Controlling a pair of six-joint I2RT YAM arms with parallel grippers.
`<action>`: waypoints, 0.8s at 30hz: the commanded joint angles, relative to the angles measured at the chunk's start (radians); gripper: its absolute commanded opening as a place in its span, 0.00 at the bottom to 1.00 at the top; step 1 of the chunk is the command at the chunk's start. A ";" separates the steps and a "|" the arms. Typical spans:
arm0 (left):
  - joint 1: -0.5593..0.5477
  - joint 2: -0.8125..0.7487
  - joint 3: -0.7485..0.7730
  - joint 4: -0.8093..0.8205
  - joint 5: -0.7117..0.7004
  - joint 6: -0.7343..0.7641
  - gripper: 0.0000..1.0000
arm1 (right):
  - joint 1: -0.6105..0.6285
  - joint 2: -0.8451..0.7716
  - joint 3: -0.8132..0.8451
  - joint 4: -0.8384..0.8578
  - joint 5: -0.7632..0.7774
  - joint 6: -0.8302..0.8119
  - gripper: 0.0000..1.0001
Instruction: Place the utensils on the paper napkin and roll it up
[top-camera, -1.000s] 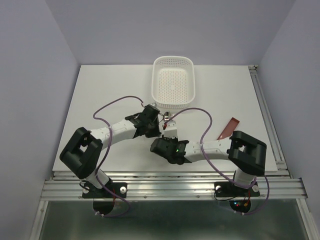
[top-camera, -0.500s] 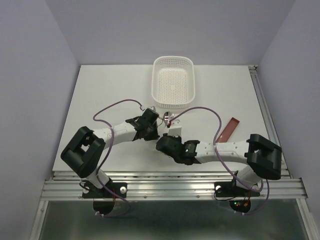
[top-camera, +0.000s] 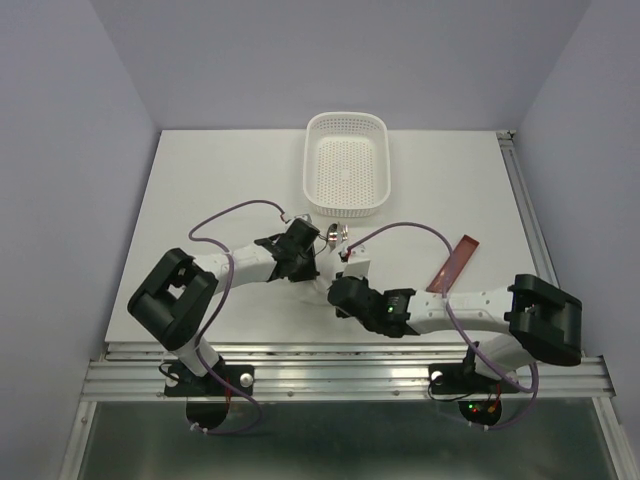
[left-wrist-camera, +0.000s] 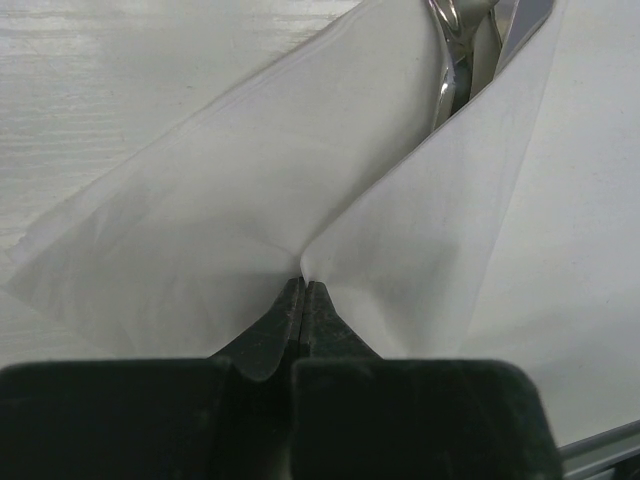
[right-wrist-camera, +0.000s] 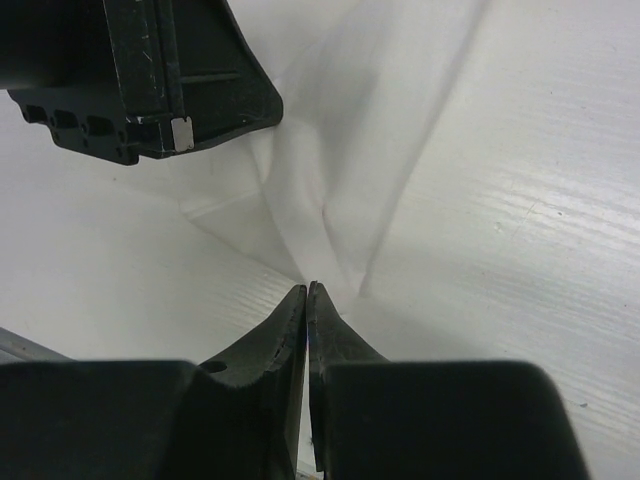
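The paper napkin (left-wrist-camera: 250, 200) is folded over the utensils, whose shiny metal (left-wrist-camera: 447, 60) sticks out of the fold at the top of the left wrist view. From above, the silver spoon (top-camera: 333, 235) shows just below the basket, and the napkin (top-camera: 354, 266) lies beside it. The green handle is hidden. My left gripper (left-wrist-camera: 303, 284) is shut, pinching the napkin's fold; from above the left gripper (top-camera: 316, 262) sits left of the napkin. My right gripper (right-wrist-camera: 307, 288) is shut on a gathered corner of the napkin (right-wrist-camera: 340, 200), and from above it (top-camera: 343, 290) is at the napkin's near end.
The white perforated basket (top-camera: 346, 117) stands at the back middle, just beyond the spoon. A flat red-brown piece (top-camera: 453, 263) lies behind the right arm. The left gripper's body (right-wrist-camera: 170, 80) fills the upper left of the right wrist view.
My right arm has swung out to the right and its gripper has risen a little and turned. My left gripper has barely moved.
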 joint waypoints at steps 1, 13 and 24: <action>0.000 0.013 -0.018 0.001 -0.030 0.000 0.00 | -0.008 0.025 -0.024 0.133 -0.021 -0.036 0.09; 0.000 0.024 -0.007 -0.013 -0.042 0.017 0.00 | -0.009 0.080 -0.085 0.163 -0.035 0.007 0.09; 0.000 0.005 -0.023 -0.008 -0.026 0.029 0.00 | -0.011 -0.026 0.002 0.019 0.028 -0.005 0.09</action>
